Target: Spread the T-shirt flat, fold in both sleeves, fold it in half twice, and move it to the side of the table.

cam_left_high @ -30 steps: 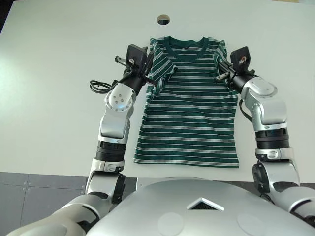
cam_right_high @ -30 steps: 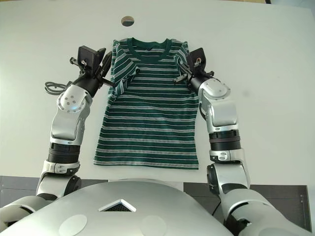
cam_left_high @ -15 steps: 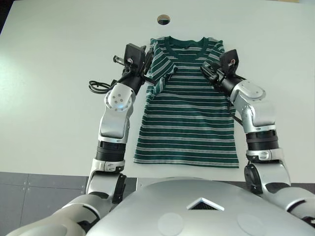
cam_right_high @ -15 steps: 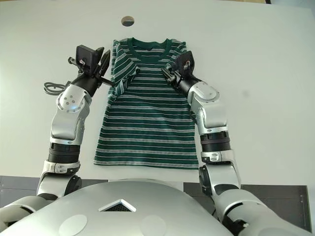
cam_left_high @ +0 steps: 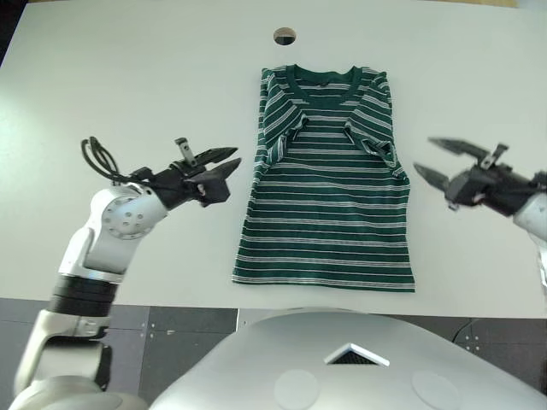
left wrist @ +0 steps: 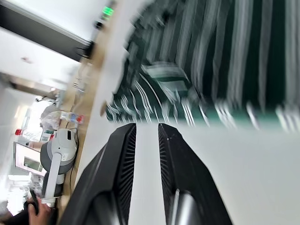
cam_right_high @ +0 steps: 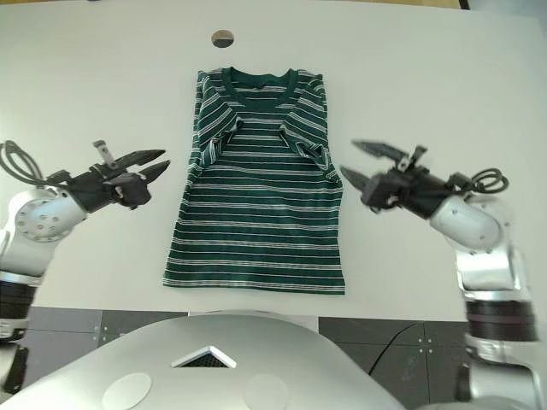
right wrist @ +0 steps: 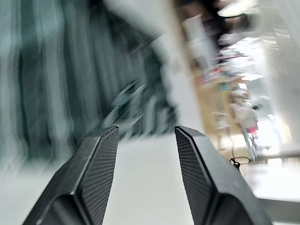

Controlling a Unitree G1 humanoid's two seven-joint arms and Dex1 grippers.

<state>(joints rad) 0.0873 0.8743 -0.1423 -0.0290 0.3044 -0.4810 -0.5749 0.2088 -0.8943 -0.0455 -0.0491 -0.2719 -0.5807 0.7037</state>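
A green T-shirt (cam_left_high: 329,205) with white stripes lies flat on the white table (cam_left_high: 128,77), collar at the far end. Both sleeves lie folded inward over the chest. My left gripper (cam_left_high: 234,161) hovers just off the shirt's left edge at mid height, pointing toward it, open with a narrow gap and nothing held. My right gripper (cam_left_high: 422,155) hangs a little right of the shirt's right edge, fingers spread wide and bare. In the left wrist view the left gripper (left wrist: 146,125) faces the T-shirt (left wrist: 225,56). In the right wrist view the right gripper (right wrist: 147,127) faces the T-shirt (right wrist: 56,70).
A small round hole (cam_left_high: 284,36) sits in the table just beyond the collar. Bare tabletop stretches wide on both sides of the shirt. The table's near edge runs just below the hem.
Both arms have pulled back from the shoulders and swung outward to the sides. The right sleeve, held before, now lies folded over the chest; both grippers are off the cloth.
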